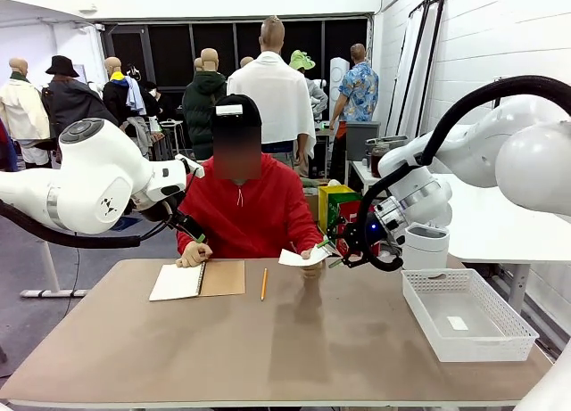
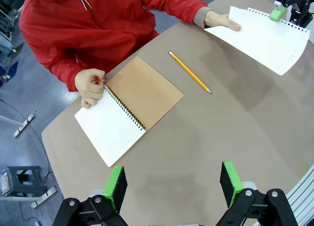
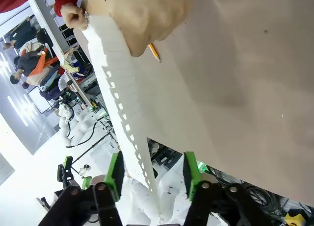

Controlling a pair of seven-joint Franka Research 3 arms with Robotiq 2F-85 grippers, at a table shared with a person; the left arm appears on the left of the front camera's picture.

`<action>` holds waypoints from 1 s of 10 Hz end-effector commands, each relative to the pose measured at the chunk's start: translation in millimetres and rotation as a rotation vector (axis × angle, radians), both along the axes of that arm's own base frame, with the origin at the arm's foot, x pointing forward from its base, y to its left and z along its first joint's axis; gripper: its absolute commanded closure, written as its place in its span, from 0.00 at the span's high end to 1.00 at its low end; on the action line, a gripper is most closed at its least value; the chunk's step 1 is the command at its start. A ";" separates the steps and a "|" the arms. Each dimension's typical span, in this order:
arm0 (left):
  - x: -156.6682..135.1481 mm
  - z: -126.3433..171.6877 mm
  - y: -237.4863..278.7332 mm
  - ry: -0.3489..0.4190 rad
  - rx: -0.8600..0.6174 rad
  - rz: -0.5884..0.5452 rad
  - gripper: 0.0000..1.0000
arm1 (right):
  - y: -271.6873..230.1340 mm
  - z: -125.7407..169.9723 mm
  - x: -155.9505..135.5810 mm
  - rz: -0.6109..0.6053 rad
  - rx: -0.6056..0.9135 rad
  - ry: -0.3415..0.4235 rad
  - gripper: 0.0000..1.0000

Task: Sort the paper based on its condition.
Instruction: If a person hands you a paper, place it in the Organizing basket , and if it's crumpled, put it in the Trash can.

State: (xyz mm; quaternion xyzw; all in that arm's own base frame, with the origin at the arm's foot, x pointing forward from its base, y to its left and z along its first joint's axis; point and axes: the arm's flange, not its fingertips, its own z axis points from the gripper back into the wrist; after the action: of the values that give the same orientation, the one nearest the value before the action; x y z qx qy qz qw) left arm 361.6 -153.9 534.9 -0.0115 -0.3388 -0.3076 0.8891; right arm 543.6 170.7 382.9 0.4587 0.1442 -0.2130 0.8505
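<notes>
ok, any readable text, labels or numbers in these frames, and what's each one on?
No legible text anywhere.
Loose sheet in the person's hand: no writing visible.
Notebook: open page blank, brown cover plain.
White label in the basket: too small to read.
Dark mark on the left arm: a dot logo, no letters.

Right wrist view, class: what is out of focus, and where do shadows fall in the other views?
Right wrist view: the person's near hand blurs, the paper is sharper, background washed white; left wrist view: soft shadow on the table below the paper; front view: faint shadows mid-table.
</notes>
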 end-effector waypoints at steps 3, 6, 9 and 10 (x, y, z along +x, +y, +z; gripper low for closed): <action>0.1 -0.2 0.8 0.003 0.001 0.001 1.00 | 8.8 -8.1 13.0 -0.045 0.004 0.051 0.30; 0.1 -0.2 0.8 0.003 0.001 0.001 1.00 | 11.0 -10.7 13.9 -0.047 0.000 0.054 0.00; 0.1 -0.2 0.8 0.003 0.001 0.001 1.00 | 11.7 -9.4 11.9 -0.033 0.013 0.031 0.00; 0.1 -0.2 0.8 0.003 0.001 0.001 1.00 | 10.4 -4.7 9.6 -0.029 0.013 0.013 0.00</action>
State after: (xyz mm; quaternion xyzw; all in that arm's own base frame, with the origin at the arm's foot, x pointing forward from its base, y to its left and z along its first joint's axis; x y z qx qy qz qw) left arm 361.6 -153.9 534.9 -0.0115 -0.3388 -0.3076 0.8891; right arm 550.7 177.6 373.6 0.4538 0.1566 -0.2298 0.8466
